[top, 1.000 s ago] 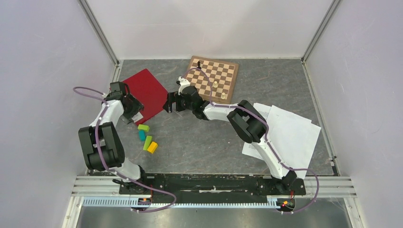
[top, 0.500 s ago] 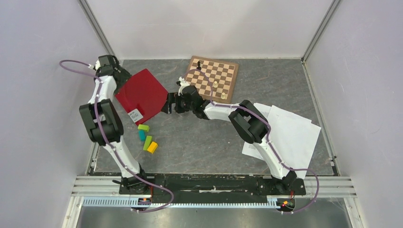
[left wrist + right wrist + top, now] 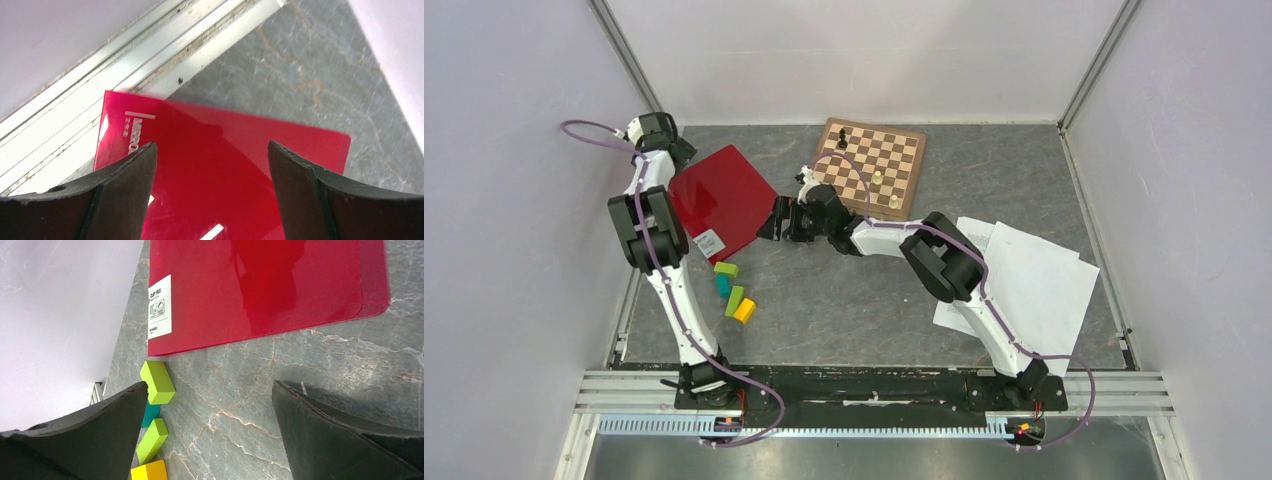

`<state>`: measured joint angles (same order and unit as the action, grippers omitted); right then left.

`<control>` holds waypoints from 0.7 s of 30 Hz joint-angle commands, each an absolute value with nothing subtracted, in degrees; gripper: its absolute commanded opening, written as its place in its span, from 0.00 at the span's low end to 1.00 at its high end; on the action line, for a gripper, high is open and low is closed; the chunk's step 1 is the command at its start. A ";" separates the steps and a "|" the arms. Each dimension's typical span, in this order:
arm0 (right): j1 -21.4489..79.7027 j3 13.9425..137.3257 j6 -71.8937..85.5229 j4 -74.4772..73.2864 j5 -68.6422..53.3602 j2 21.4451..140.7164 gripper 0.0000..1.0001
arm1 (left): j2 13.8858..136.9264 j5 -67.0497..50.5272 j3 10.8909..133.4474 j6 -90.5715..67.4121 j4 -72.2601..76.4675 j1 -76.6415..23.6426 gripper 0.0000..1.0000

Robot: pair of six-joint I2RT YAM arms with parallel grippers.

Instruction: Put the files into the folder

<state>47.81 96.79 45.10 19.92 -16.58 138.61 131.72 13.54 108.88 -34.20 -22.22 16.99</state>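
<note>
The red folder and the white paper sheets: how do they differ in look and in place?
The folder is glossy crimson; the sheets are white. The folder is one piece with a corner label; the sheets are several, overlapping. The folder lies left, the sheets right. Both lie flat on the table.

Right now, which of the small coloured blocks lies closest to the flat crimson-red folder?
The lime-green block beside the folder's white-labelled corner; the teal block, other green block and yellow block line up farther from it.
</note>
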 commanded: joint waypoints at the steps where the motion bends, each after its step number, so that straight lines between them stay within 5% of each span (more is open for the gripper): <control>1: 48.60 94.71 45.67 22.62 -17.57 138.77 0.98 | 134.93 15.95 114.28 -35.08 -13.50 17.31 0.87; 21: 49.18 92.56 43.22 21.09 -16.75 138.26 0.98 | 147.18 13.41 127.67 -54.02 -28.56 18.11 0.83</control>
